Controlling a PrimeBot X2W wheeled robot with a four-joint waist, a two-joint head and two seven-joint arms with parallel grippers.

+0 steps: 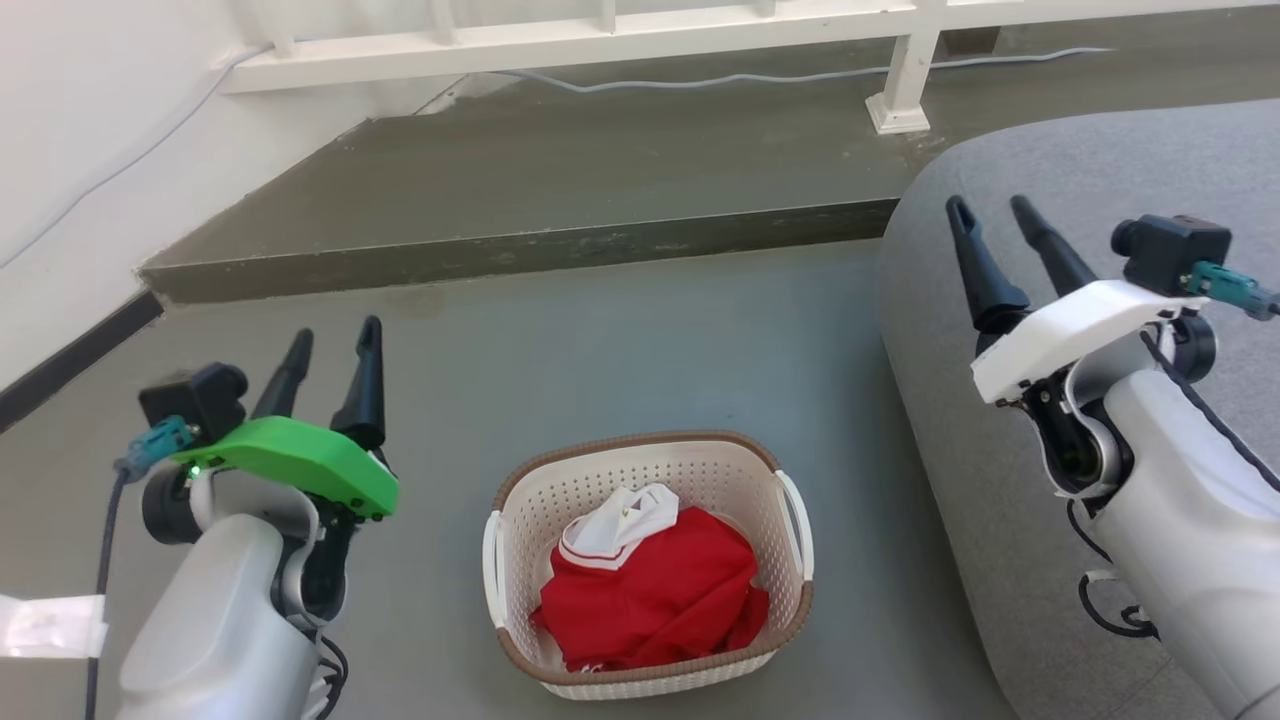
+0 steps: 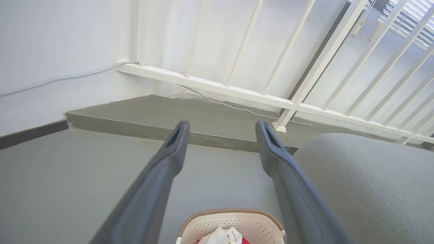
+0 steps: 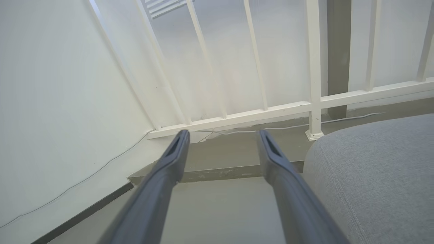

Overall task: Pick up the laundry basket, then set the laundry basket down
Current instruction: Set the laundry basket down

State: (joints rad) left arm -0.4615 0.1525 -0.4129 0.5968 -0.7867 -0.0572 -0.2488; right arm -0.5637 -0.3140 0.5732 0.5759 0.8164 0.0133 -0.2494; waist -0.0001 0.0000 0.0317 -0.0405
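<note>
Sitting on grey floor (image 1: 620, 340) below step (image 1: 560, 170), laundry basket (image 1: 600, 492); left tool (image 1: 338, 330), right tool (image 1: 989, 203) both spread.

A raised concrete step (image 1: 560, 180) runs beneath a white railing (image 1: 600, 35) at the far edge of a grey floor (image 1: 620, 350), a pale cable (image 1: 700, 78) trailing along it. A grey upholstered seat (image 1: 1100, 150) sits to the right. A red garment (image 1: 660, 590) with a white collar (image 1: 620, 525) lies crumpled in the foreground.
</note>
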